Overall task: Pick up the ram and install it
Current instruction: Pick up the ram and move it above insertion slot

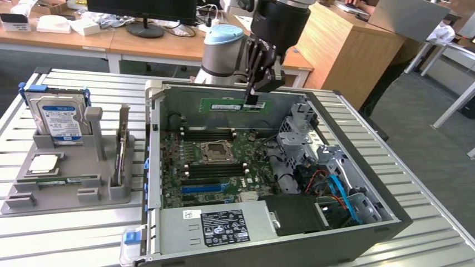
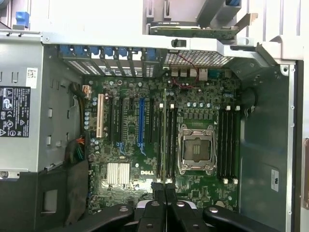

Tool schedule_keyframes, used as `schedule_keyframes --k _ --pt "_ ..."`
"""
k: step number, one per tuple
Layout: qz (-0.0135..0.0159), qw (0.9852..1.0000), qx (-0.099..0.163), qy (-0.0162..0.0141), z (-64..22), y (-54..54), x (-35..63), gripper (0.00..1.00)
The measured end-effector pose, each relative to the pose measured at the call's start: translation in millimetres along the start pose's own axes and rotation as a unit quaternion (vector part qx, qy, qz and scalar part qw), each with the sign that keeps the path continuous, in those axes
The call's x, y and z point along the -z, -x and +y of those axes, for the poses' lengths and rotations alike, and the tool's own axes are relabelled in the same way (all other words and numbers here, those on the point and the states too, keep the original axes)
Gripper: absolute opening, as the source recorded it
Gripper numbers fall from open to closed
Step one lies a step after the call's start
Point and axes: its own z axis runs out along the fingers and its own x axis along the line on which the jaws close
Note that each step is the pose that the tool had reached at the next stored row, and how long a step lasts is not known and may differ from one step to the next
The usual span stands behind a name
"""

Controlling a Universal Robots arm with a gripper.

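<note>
From where I stand, the pick-up half of the job looks done and the install half is not. The ram (image 1: 226, 105) is off the grey holder (image 1: 67, 192) that sits on the slatted tabletop (image 1: 74, 233) at the exterior view's left. It hangs in the air over the open computer case (image 1: 386, 211), level and lengthwise, near the case's far wall. The gripper (image 1: 252, 102) is clenched on it, its fingers drawn nearly together on the thin board, gripping toward one end rather than at the middle. In the wrist view the ram (image 2: 165, 135) shows edge-on as a thin line running out from between the gripper (image 2: 165, 187) fingers. It lies along the same direction as the dark memory slots (image 2: 170, 140) beside the empty processor socket (image 2: 197, 150). It seems roughly lined up over one of them, though I can't say which. It is clearly above the motherboard (image 1: 193, 172) and apart from it, so by my reckoning nothing is seated: the slots (image 1: 215, 133) in the exterior view look bare. What is left is the whole of the fitting, getting the stick down into a slot and pressed home. Over in the holder, the blue-labelled hard drive (image 1: 61, 119) stands upright and the square silver processor chip (image 1: 43, 163) lies flat in front of it, both well clear of the arm.
</note>
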Motion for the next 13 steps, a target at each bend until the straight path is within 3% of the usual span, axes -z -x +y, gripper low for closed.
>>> schedule_keyframes --k 13 --pt "-0.0001 1.0 -0.002 0.0 0.1 11.4 -2.0 0.11"
